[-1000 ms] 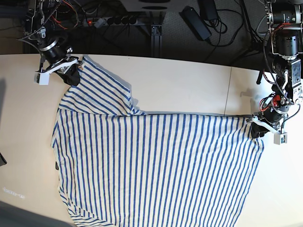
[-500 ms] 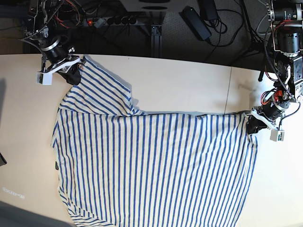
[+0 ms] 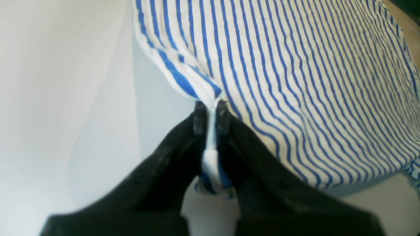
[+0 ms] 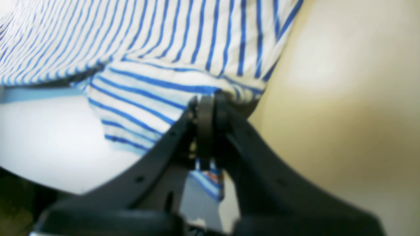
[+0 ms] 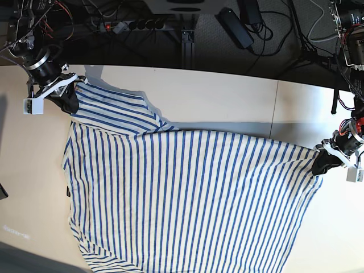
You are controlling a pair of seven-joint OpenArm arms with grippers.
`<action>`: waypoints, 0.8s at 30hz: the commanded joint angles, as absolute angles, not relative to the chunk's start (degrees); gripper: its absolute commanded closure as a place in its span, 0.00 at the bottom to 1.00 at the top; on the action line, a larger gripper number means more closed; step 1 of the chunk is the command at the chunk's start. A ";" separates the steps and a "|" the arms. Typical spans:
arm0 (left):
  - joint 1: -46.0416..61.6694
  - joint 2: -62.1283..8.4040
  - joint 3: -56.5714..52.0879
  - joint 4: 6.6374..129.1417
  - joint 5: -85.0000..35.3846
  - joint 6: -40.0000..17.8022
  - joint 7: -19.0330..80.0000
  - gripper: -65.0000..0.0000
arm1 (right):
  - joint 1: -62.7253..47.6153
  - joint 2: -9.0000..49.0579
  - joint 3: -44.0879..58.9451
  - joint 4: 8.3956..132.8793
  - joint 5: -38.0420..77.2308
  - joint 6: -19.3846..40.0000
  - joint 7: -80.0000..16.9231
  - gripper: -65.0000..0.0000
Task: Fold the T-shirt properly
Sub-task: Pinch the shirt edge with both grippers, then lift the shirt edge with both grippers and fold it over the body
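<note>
Across the pale table (image 5: 227, 96) the T-shirt (image 5: 182, 199) lies spread, stripes running roughly from the far edge toward the near one, its lower part running off the near edge of the base view. One sleeve is folded at the far corner on the base view's left. My two arms hold it at opposite ends, well apart.

My left gripper (image 3: 210, 113) has its jaws closed narrow on a pinch of striped fabric, a small tuft hanging down between them. My right gripper (image 4: 206, 109) is likewise clamped on the sleeve edge (that view is soft, but cloth plainly passes between the jaws).

I judge this a folding step. To do it well I should keep both pinches firm, pull evenly so the stripes stay straight, lift the held edge clear of the table, and stop before the fabric strains or slips from either pinch.
</note>
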State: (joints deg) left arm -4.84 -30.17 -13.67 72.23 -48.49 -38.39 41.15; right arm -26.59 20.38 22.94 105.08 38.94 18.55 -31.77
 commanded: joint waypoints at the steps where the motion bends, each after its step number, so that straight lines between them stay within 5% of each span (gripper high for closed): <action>1: -6.63 -31.42 -14.06 73.21 -49.45 -40.00 40.14 1.00 | -24.88 22.31 23.81 106.08 39.62 22.37 -30.26 1.00; 10: -14.28 -30.63 -11.09 68.14 -45.58 -40.00 39.88 1.00 | -11.51 28.69 19.59 103.35 35.33 23.18 -30.50 1.00; 24: -30.52 -28.45 -5.37 50.26 -38.17 -40.00 35.20 1.00 | 18.50 32.23 0.58 78.15 28.60 23.24 -30.48 1.00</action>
State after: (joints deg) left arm -28.62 -27.51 -5.08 49.41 -37.19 -39.20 36.62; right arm 17.02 31.11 0.08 77.14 28.36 20.08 -31.92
